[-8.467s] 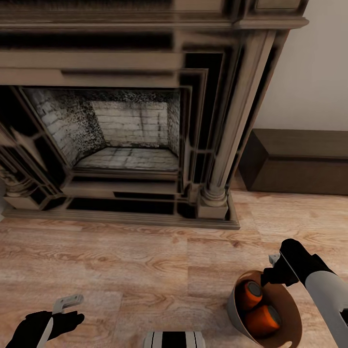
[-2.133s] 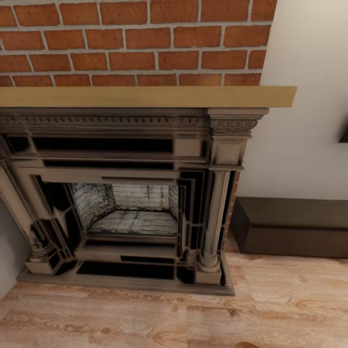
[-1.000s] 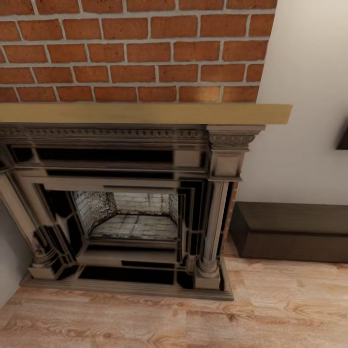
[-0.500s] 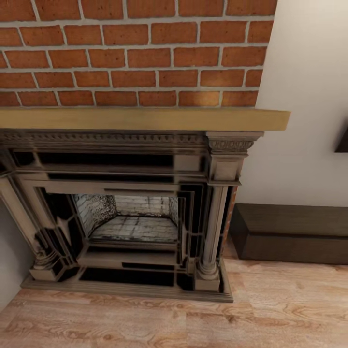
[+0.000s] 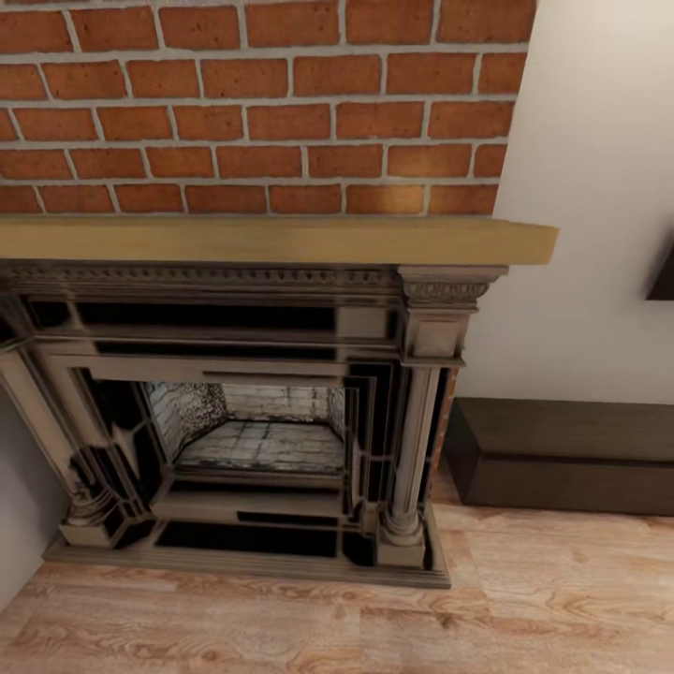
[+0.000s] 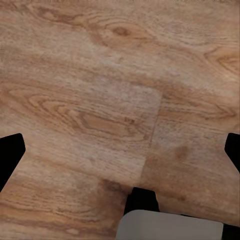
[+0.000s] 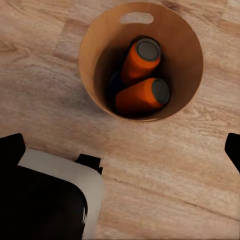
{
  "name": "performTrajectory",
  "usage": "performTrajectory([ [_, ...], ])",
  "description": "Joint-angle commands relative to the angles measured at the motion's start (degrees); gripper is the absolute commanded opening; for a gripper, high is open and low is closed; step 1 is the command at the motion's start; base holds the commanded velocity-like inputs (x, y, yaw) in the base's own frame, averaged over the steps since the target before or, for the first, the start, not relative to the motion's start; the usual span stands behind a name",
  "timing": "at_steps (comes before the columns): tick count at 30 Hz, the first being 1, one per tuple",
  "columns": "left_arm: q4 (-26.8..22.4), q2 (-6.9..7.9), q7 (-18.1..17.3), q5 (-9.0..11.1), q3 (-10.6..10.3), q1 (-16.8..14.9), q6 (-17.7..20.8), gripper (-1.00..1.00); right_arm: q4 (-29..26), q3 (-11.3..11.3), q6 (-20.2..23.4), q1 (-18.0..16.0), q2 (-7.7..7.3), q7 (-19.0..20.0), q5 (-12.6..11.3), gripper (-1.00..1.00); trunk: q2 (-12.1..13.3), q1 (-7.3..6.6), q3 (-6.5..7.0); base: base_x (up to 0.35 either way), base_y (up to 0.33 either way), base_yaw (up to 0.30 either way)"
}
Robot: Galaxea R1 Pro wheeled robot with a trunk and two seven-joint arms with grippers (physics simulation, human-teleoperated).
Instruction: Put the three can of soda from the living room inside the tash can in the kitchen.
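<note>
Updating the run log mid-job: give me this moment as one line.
place: living room, facing fireplace | bin on floor, two orange cans inside | both grippers open, empty

Head view: from above, facing forward and slightly down at the fireplace, brick chimney and dark low bench, at middling range. Left wrist view: straight down, close over the wood floor. Right wrist view: straight down into the trash can from higher. Shared by all three: the same plank floor.
</note>
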Motion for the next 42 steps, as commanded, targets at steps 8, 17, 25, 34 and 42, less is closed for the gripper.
performTrajectory([
  [8, 0.0, 0.00, 0.0, 0.0, 0.0, 0.0, 0.0, 1.00, 3.0, 0.1, -1.7, 0.0, -0.01, 0.0, 0.0, 1.00, 3.2, -1.76, 1.44, 0.000, 0.000, 0.000],
  [17, 0.1, 0.00, 0.0, -0.1, 0.0, 0.2, -1.2, 1.00, 7.1, 0.0, -3.8, 0.0, -0.07, 0.0, 0.0, 1.00, 6.8, -3.74, 3.06, 0.000, 0.000, 0.000],
  [25, 3.0, 0.00, -0.1, -0.1, -0.1, 0.6, -5.7, 1.00, 12.0, 0.0, -8.1, 0.0, -0.12, -2.7, 0.0, 1.00, 10.0, -5.50, 4.49, 0.000, 0.000, 0.000],
  [34, 4.6, -0.38, -0.1, -0.1, -1.1, 4.7, -9.2, 1.00, 14.4, 0.0, -9.0, 0.0, -0.27, -3.6, 0.0, 1.00, 13.7, -7.47, 6.11, 0.000, 0.000, 0.000],
  [42, 4.8, -1.30, -0.1, -0.1, -2.2, 9.1, -11.0, 1.00, 15.9, 0.0, -9.1, 0.0, -0.45, -3.8, -0.1, 1.00, 16.9, -9.23, 7.55, 0.000, 0.000, 0.000],
])
